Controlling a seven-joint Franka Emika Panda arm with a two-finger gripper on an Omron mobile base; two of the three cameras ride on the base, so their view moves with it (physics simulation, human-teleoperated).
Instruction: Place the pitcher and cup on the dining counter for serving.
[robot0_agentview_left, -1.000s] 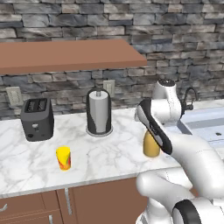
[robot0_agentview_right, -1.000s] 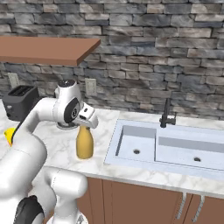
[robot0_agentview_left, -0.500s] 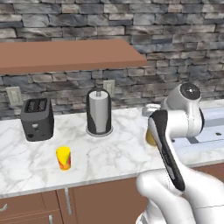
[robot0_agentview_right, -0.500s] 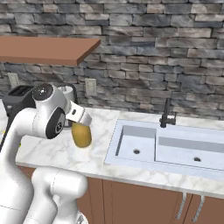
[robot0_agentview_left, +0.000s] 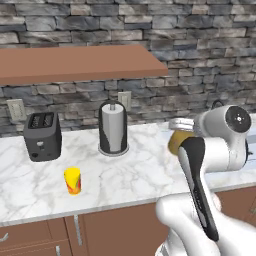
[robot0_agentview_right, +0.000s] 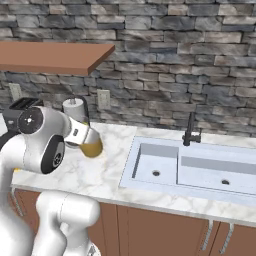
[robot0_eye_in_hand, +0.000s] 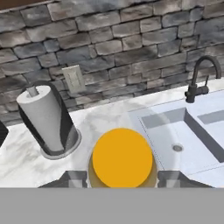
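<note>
A stone-walled kitchen with a white marble kitchen counter (robot0_agentview_left: 125, 170). The gripper (robot0_eye_in_hand: 121, 177) clamps the mustard-tan matte pitcher (robot0_eye_in_hand: 122, 158), held tipped above the counter beside the steel sink (robot0_agentview_right: 192, 167). Risk: the tilted pitcher slipping during transport. The yellow, red-patched cup (robot0_agentview_left: 73, 180) awaits pickup.

The jug (robot0_eye_in_hand: 122, 158) is mustard-tan, its underside a brighter orange-yellow. The cup (robot0_agentview_left: 73, 180) is yellow with red-orange patches. The counter (robot0_agentview_left: 130, 172) is white marble with grey veins. The toaster (robot0_agentview_left: 42, 135) is black, the paper towel holder (robot0_agentview_left: 113, 128) grey and black, the shelf (robot0_agentview_left: 75, 62) brown, and the wall (robot0_agentview_left: 200, 60) grey stone.
</note>
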